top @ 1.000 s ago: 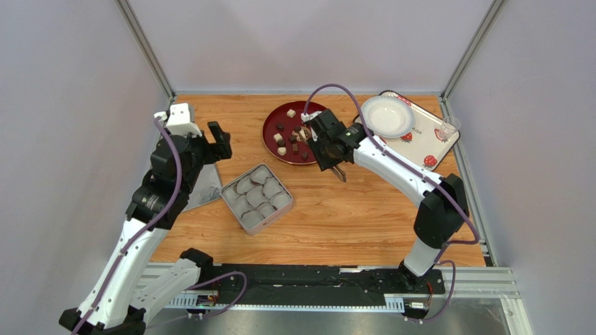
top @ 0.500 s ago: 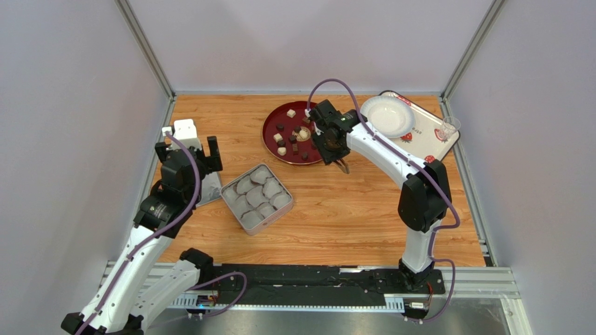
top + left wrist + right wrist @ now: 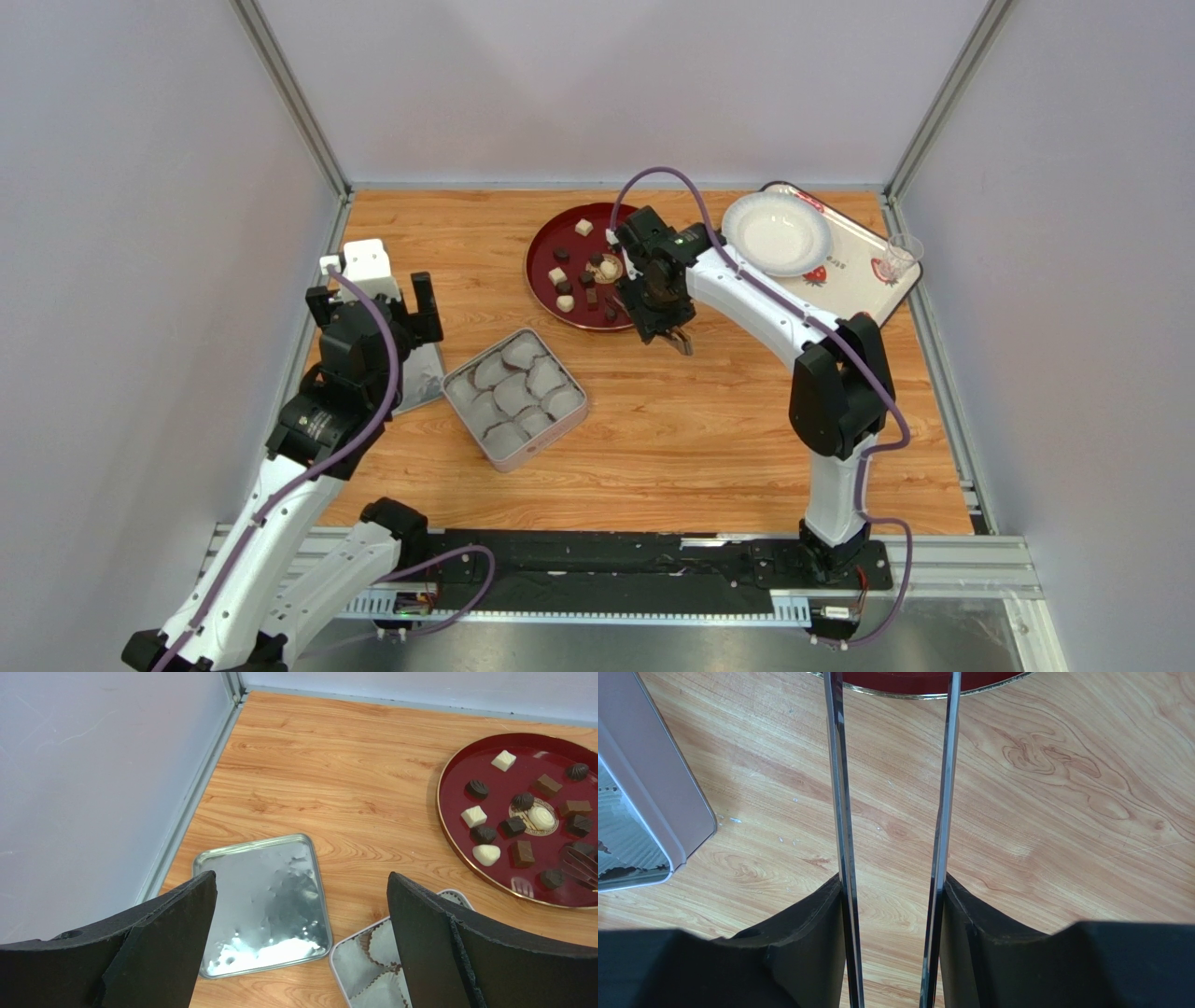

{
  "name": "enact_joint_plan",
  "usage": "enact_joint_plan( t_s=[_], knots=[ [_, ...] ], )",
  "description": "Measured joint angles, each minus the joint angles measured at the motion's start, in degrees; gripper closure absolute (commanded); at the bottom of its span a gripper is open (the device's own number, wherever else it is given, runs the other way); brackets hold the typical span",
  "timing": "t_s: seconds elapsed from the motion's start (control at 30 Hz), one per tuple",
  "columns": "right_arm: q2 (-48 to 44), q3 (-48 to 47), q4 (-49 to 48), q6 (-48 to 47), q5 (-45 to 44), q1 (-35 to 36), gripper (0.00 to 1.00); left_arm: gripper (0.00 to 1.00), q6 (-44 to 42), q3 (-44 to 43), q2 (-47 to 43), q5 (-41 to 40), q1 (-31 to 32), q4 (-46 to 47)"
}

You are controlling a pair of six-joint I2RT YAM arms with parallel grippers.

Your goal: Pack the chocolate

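From above, we see the chocolate (image 3: 582, 280) lying on the red plate (image 3: 540, 266) by the table's (image 3: 730, 420) far edge, with the right gripper (image 3: 659, 301) at the plate's near-right rim. Through the left wrist, the left gripper (image 3: 302, 878) stands wide and empty above the lid (image 3: 263, 906) near the left edge. Through the right wrist, the fingers (image 3: 801, 945) clamp the tongs (image 3: 838, 812), whose blades stand apart. We judge the pieces light, hard and easily scuffed, best nipped gently across flat sides. Grey walls enclose the wooden table.
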State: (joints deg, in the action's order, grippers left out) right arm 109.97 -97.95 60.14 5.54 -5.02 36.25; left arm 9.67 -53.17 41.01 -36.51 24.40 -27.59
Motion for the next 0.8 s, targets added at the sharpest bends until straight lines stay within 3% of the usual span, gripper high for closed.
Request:
enact_joint_plan(
  t_s=[0.23,0.6,0.8],
  knots=[
    [0.7,-0.9,0.1,0.5,-1.0,-0.1,0.51,0.01,0.0,0.0,0.3,0.0,0.0,0.0],
    [4.2,-10.7,0.2,0.4,-1.7,-4.0,0.50,0.01,0.0,0.0,0.3,0.0,0.0,0.0],
    [4.6,-10.3,0.3,0.7,0.1,-4.0,0.48,0.01,0.0,0.0,0.3,0.0,0.0,0.0]
  ],
)
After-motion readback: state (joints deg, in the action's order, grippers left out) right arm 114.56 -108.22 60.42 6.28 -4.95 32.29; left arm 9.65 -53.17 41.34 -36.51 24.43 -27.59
